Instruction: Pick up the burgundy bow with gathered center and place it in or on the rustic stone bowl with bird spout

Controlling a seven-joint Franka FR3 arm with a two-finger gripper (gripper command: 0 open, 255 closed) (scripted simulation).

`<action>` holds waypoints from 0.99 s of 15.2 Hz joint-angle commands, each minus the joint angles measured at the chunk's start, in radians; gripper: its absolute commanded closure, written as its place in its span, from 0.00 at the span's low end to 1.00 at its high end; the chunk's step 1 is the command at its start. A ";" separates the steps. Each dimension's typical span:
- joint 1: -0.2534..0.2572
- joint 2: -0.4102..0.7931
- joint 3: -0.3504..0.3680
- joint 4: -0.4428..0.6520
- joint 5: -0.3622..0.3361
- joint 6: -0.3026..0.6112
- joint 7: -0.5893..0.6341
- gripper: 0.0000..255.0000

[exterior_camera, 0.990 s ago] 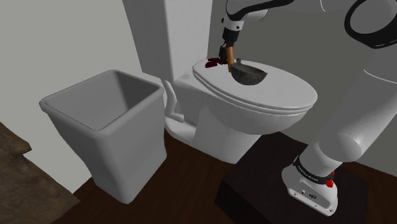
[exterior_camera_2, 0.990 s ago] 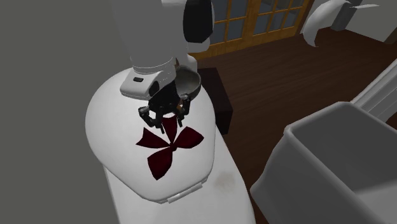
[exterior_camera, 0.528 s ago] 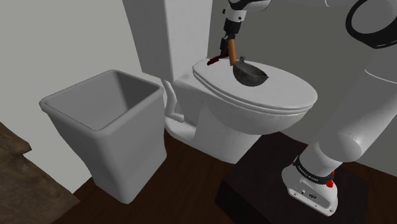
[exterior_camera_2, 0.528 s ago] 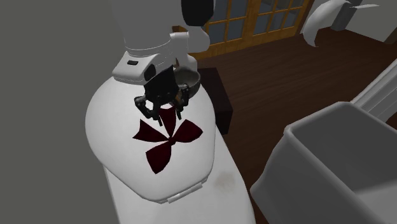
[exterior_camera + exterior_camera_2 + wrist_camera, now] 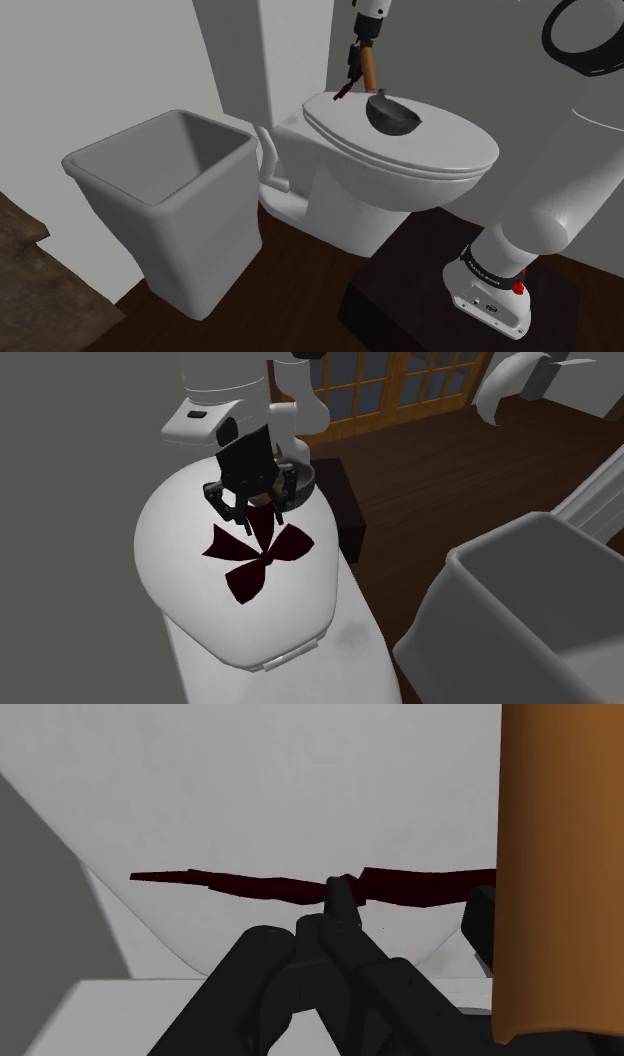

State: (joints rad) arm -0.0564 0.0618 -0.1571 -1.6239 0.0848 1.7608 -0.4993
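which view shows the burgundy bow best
The second exterior view: the bow is seen from above, all its lobes spread out, held in the gripper over the white toilet lid. The shoulder view gives a small dark-red sliver beside the bowl; the wrist view sees it edge-on, a thin strip pinched between the fingers.

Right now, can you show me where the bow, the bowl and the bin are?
bow [image 5: 245,580], second exterior view, on its lower lobe.
bowl [image 5: 393,120], shoulder view, on its dark outer wall.
bin [image 5: 205,245], shoulder view, on its outer wall.
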 commanded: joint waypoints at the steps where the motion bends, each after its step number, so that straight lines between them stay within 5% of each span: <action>1: -0.001 0.007 -0.001 0.039 0.001 -0.033 0.001 1.00; 7: -0.003 0.020 -0.002 0.109 0.003 -0.090 0.003 1.00; 8: -0.003 0.020 -0.002 0.109 0.003 -0.090 0.003 0.00; 12: -0.058 0.039 -0.080 0.022 0.216 -0.095 0.648 0.00; 15: -0.057 0.029 -0.082 -0.028 0.233 -0.058 0.698 0.00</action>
State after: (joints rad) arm -0.1133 0.0939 -0.2377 -1.6307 0.3080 1.6878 0.1661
